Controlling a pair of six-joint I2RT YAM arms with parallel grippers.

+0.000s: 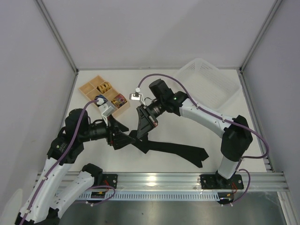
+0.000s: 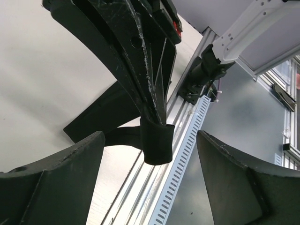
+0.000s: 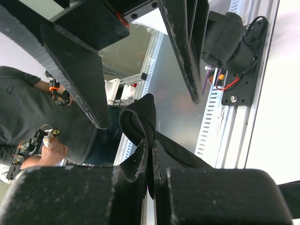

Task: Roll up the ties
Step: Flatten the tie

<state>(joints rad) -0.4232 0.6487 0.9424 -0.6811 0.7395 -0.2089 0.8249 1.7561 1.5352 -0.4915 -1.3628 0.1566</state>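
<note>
My right jaws pinch a fold of the tie [image 1: 178, 150]; my left jaws gape around it. It looks limp, light cloth, so I'd hold the fold.

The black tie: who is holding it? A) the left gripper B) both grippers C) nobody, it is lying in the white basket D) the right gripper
D: the right gripper is pinched shut on a folded loop of the tie, while the left gripper stands wide open with gaps on both sides of that loop.
</note>
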